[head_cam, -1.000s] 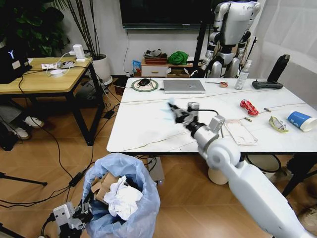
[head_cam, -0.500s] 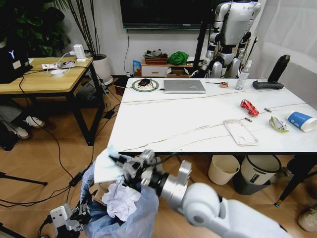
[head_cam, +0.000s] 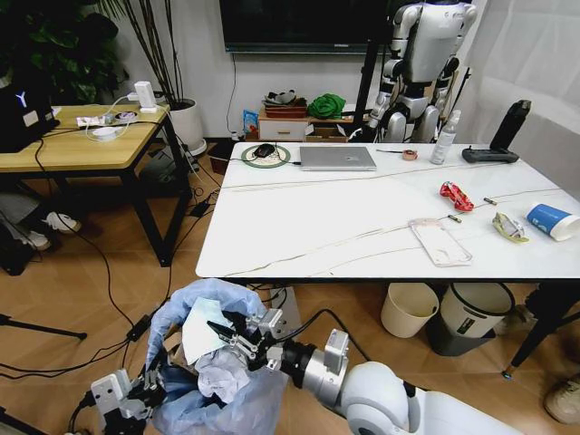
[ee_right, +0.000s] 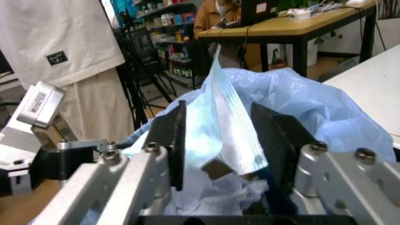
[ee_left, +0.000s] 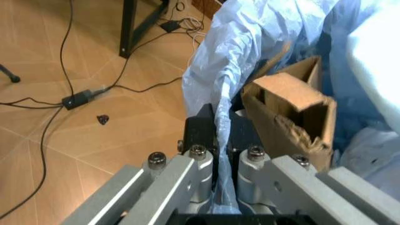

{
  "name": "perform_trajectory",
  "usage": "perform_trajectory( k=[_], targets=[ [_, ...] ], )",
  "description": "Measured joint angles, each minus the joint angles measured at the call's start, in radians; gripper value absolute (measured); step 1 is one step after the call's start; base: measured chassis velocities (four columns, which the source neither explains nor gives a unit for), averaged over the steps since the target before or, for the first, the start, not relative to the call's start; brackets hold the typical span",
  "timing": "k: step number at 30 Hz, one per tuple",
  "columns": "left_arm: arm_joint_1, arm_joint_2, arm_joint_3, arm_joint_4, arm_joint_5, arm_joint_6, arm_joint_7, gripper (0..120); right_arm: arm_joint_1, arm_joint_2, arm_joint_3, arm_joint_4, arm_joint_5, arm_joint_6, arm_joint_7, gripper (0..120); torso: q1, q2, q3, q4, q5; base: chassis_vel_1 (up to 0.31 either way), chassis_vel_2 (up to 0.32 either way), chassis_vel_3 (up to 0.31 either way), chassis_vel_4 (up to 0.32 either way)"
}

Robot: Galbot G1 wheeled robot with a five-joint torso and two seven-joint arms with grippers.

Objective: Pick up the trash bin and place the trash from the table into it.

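The trash bin [head_cam: 213,385], lined with a crinkly light-blue bag, sits low at the front left, with crumpled white tissues and brown cardboard [ee_left: 293,108] inside. My left gripper [head_cam: 122,399] is shut on the bag's rim [ee_left: 220,140]. My right gripper [head_cam: 228,333] is over the bin's mouth, opening around a light-blue face mask [head_cam: 201,328] that stands between its pads [ee_right: 216,136]. On the table [head_cam: 299,227] lie a flat pouch [head_cam: 439,242], a red wrapper [head_cam: 456,195], a yellowish wrapper [head_cam: 509,227] and a blue-and-white cup [head_cam: 550,220].
A silver laptop [head_cam: 337,158] and a spray bottle [head_cam: 443,138] stand at the table's far side. A cream bin [head_cam: 409,308] and a dark grey bin [head_cam: 467,317] sit under the table. A wooden desk [head_cam: 82,145] stands on the left, with cables across the floor.
My right arm has swung from above the table down to the bin, carrying the face mask, and now opens around it lower in the bin's mouth. The left gripper has kept its hold.
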State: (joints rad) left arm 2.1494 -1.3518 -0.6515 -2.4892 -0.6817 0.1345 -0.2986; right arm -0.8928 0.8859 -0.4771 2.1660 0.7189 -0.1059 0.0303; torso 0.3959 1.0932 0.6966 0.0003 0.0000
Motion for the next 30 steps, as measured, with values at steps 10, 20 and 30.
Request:
perform_trajectory(
  k=[10,20,30],
  targets=[
    [-0.015,-0.012,0.019,0.026,0.015,0.001,-0.004,0,-0.023,-0.030,0.078,0.052,0.003,0.006,0.026,79,0.000,0.000,0.000,0.0002,0.0002,0.000,0.000,0.000,0.000],
    [-0.055,0.038,0.037,0.060,0.013,0.001,-0.002,0,-0.436,0.048,0.704,0.034,-0.040,0.045,0.106,100,0.000,0.000,0.000,0.0001,0.0007,0.000,0.000,0.000,0.000],
    [-0.118,0.086,0.070,0.135,0.025,-0.001,0.004,0,-0.725,0.370,1.094,-0.102,-0.236,0.283,-0.154,100,0.000,0.000,0.000,-0.0002,0.0002,0.000,0.000,0.000,0.000]
  ],
)
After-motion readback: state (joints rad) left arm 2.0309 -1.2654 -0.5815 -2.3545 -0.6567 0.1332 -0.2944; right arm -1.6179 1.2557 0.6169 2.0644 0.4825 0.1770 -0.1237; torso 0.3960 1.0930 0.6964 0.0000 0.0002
